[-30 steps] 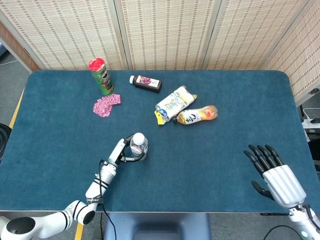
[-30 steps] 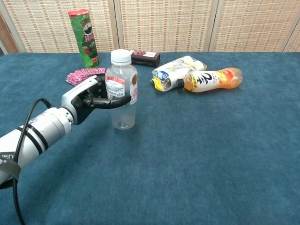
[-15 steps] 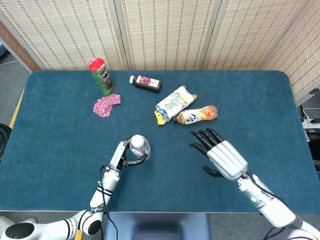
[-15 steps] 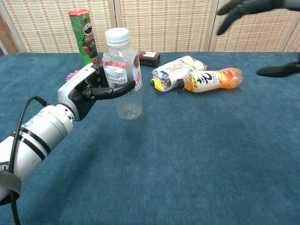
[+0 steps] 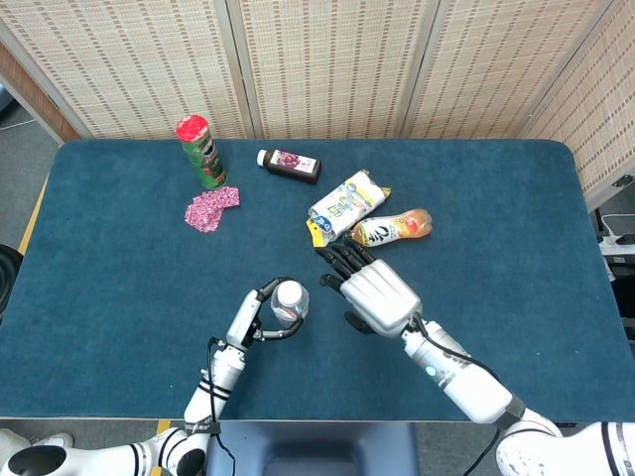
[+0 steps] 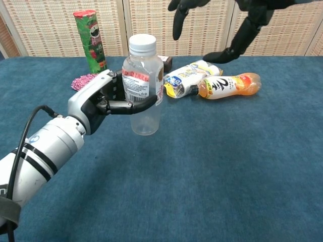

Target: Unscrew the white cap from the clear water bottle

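The clear water bottle with its white cap is held upright above the blue table, gripped around its middle by my left hand. From above, the cap shows beside my left hand. My right hand hovers just right of the bottle with its fingers spread, holding nothing. In the chest view my right hand's dark fingers hang above and to the right of the cap, apart from it.
A green chip can, a pink wrapper, a small dark bottle, a white-and-yellow pouch and an orange drink bottle lie on the far half of the table.
My left hand raised the bottle off the table and carried it slightly right. My right hand swung in from the right edge to just beside and above the cap.
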Available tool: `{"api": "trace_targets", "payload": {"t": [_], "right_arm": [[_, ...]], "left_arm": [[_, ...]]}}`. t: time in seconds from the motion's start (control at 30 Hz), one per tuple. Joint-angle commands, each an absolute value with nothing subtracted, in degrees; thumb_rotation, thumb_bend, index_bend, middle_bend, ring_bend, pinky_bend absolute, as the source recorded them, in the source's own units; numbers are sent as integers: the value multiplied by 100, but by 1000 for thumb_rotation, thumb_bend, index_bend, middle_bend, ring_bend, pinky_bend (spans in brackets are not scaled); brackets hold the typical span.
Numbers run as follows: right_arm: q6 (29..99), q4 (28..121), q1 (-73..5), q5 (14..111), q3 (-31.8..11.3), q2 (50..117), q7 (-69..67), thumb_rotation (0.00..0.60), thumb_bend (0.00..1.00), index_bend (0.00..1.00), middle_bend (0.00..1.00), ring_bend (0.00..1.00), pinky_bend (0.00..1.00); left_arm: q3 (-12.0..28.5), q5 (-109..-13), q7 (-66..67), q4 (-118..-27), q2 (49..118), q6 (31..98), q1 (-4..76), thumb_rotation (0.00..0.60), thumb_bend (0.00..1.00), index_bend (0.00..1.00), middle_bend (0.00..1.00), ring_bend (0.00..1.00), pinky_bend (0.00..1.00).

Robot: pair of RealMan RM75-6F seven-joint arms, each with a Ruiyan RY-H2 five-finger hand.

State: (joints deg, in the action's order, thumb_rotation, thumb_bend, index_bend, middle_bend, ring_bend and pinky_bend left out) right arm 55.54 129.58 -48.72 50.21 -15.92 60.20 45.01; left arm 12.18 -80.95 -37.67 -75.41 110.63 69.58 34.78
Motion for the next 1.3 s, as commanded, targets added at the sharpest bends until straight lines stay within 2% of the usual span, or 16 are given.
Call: {"api": "trace_targets", "payload": {"t": [0.03, 0.33, 0.73, 1.3], "right_arm": [[5889, 13178, -5286, 4482, -1529, 6258, 4927, 600, 307, 300, 0, 0, 0], [6329, 13262, -5745, 3902, -1435, 6421, 5168, 600, 308, 304, 0, 0, 0], [6618, 13224, -6075, 3620, -1286, 6464, 5211, 600, 308, 308, 0, 0, 0], [6616, 13303, -6310, 3546, -1116, 6376, 5004, 600, 309, 312, 0, 0, 0]], "left_arm": [[1260, -8016, -3677, -7652, 11036, 6857, 3495, 600, 696, 765, 848, 593, 537], [1293, -8005, -3496, -7828, 11009, 6786, 3511, 600, 701, 765, 849, 593, 538], [1219, -8152, -3287, -7835, 11061, 6834, 3519, 600, 704, 767, 849, 593, 539], [1262, -8129, -3275, -7723, 11046, 6674, 3595, 600, 705, 767, 849, 594, 539]]}}
